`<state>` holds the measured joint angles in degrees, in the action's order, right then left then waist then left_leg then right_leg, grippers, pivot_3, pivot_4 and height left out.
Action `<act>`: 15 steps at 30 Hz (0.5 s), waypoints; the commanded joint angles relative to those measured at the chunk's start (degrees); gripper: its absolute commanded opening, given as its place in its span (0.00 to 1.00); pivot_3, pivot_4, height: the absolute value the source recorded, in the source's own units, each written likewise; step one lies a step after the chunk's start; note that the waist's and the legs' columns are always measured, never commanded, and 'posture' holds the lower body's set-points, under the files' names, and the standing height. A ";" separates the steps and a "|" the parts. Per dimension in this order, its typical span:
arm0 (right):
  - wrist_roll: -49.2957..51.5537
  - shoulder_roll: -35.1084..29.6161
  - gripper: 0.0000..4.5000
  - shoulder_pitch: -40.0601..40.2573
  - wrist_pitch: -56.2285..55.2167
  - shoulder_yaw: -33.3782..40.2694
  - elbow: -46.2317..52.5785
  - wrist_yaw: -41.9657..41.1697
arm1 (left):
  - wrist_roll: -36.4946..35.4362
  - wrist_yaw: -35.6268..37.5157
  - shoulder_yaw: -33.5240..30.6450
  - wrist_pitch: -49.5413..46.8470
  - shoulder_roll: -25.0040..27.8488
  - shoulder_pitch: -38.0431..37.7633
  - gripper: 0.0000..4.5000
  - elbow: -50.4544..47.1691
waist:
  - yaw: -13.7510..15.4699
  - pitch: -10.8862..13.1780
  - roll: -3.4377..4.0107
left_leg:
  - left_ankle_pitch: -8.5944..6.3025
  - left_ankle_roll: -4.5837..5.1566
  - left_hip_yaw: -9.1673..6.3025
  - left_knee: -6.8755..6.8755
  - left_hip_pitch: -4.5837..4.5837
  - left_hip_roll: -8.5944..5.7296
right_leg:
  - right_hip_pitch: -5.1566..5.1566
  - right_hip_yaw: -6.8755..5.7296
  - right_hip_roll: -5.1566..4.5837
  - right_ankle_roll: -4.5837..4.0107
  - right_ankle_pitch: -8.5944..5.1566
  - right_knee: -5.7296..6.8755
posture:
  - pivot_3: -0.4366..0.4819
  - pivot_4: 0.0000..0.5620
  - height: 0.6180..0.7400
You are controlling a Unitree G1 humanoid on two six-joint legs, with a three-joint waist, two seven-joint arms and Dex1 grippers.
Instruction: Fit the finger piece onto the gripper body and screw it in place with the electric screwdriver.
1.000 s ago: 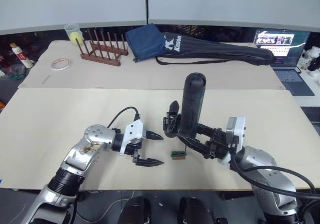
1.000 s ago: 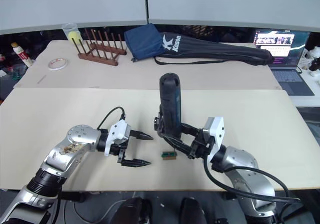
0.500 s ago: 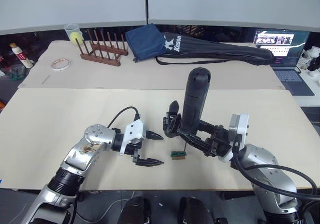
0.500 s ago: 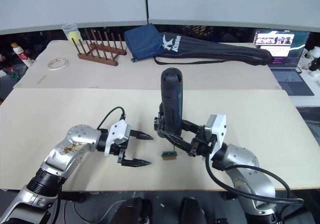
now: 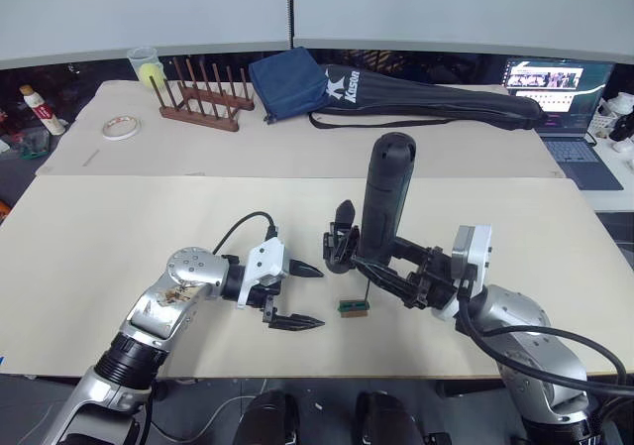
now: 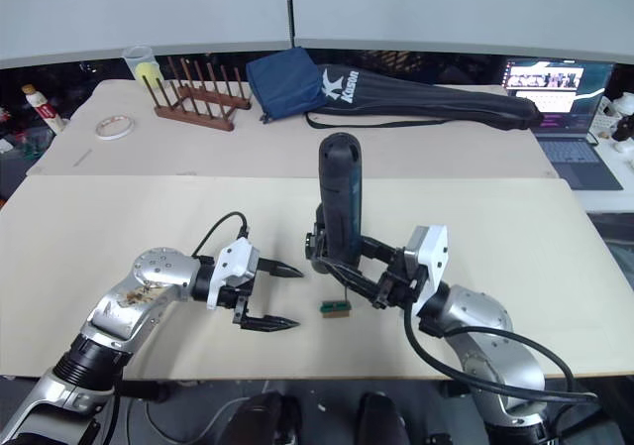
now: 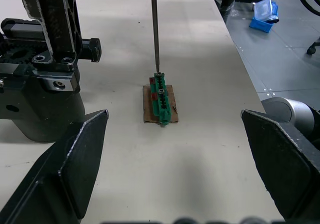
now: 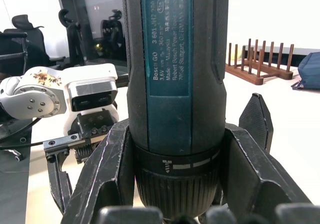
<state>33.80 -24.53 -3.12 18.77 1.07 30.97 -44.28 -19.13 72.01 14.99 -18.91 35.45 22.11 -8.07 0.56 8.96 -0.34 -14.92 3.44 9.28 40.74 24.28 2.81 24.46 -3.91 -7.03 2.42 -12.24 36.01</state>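
1. Pale beige table carried the work; behind it a second table held a wooden peg rack, a roll of tape, a navy cloth bag, a long black zipped bag and an open laptop.
2. Right pincer was clamped around the thick black cylindrical electric screwdriver, held upright.
3. Its thin silver bit touched a small green rectangular block lying on the table.
4. Chunky black gripper body stood just beside that block, partly hidden behind the screwdriver in the head views.
5. Left pincer hovered wide apart, empty, near the block.
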 commanded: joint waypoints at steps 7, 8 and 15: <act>1.31 -1.24 0.43 -0.02 -1.74 1.14 2.23 -0.28 | -0.22 -0.15 -0.46 0.55 0.04 0.51 1.00 -1.27 | 0.00 0.00 0.00 | 0.00 0.00 0.00 0.00 0.00 0.00 | 0.00 0.00 0.00 0.00 0.00 0.00 | 0.48 0.27 1.00; 1.31 -1.27 0.43 0.02 -1.73 1.05 2.32 -0.19 | -0.22 -0.16 -0.46 0.56 0.01 0.53 1.00 -1.23 | 0.00 0.00 0.00 | 0.00 0.00 0.00 0.00 0.00 0.00 | 0.00 0.00 0.00 0.00 0.00 0.00 | 0.48 0.27 1.00; 1.25 -1.06 0.43 -0.24 -1.29 0.45 2.92 0.64 | -0.25 -0.17 -0.41 0.58 -0.10 0.52 1.00 -1.20 | 0.00 0.00 0.00 | 0.00 0.00 0.00 0.00 0.00 0.00 | 0.00 0.00 0.00 0.00 0.00 0.00 | 0.48 0.27 1.00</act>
<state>33.89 -25.59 -2.78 18.78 0.83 30.97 -43.67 -19.13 71.94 14.99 -18.91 35.45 22.11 -8.08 0.55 8.96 -0.34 -14.92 3.44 9.28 40.74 24.28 2.81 24.46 -3.91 -7.03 2.42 -12.24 36.00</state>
